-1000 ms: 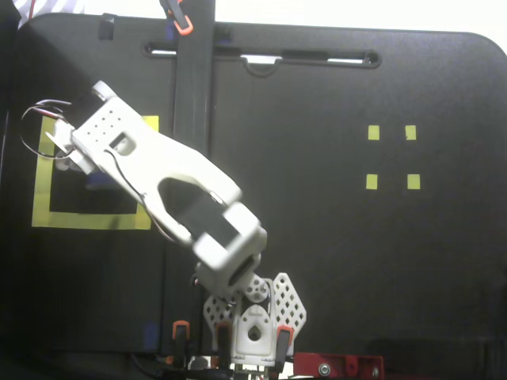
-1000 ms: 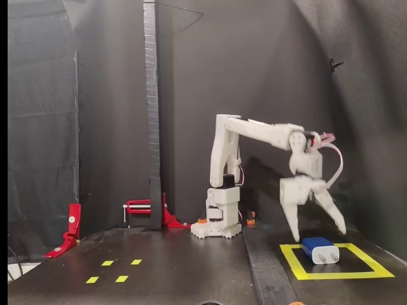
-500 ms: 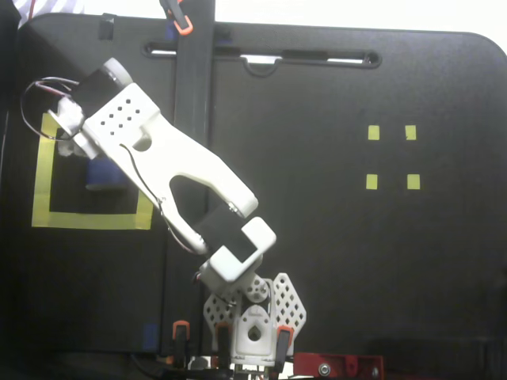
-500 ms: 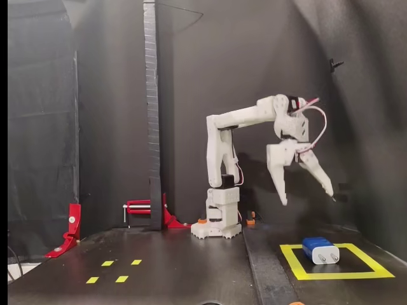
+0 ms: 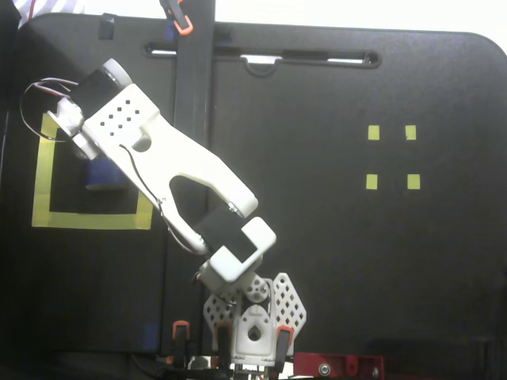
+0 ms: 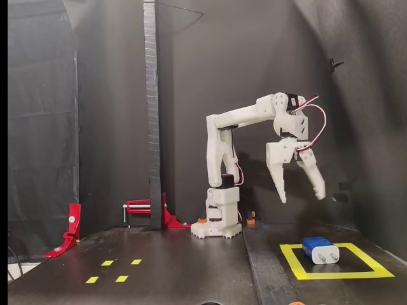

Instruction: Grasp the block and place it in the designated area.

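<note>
The dark-blue block (image 6: pixel 320 250) lies flat inside the designated area (image 6: pixel 337 276), a yellow tape square on the black table, with its two prongs facing the camera. My gripper (image 6: pixel 302 197) hangs well above the block, open, fingers pointing down, with nothing between them. In the fixed view from above, the white arm (image 5: pixel 158 158) reaches over the designated area (image 5: pixel 87 221) and covers part of the block (image 5: pixel 103 176). The fingers are hidden under the wrist there.
Four tiny yellow tape squares (image 5: pixel 372 132) (image 6: pixel 107 262) lie on the far side of the table. A black upright post (image 6: pixel 151 114) stands by the arm's base (image 6: pixel 219 216), with red clamps (image 6: pixel 71 229) near it.
The gripper has risen from just over the block to well above it as the arm folded up. In the last half second its fingers came somewhat closer together. The block stayed put.
</note>
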You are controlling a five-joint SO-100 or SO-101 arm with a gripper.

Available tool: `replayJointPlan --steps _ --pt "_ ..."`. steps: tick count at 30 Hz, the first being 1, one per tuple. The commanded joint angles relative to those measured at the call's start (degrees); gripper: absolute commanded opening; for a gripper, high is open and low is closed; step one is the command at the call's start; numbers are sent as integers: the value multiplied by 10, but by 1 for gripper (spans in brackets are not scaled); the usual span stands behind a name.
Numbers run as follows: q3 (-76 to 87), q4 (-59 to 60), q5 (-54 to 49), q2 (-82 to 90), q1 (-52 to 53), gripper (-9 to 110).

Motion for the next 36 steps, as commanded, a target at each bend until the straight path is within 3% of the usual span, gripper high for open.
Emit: replayJointPlan --steps 1,8,17,24,31,36 --pt "-25 -3 0 24 4 10" --pt "-25 -3 2 24 4 0" --pt "-25 5 26 24 4 0" --pt "-25 2 182 24 2 0" --pt "-25 -1 460 24 20 0" --pt "-24 -4 548 24 40 0"
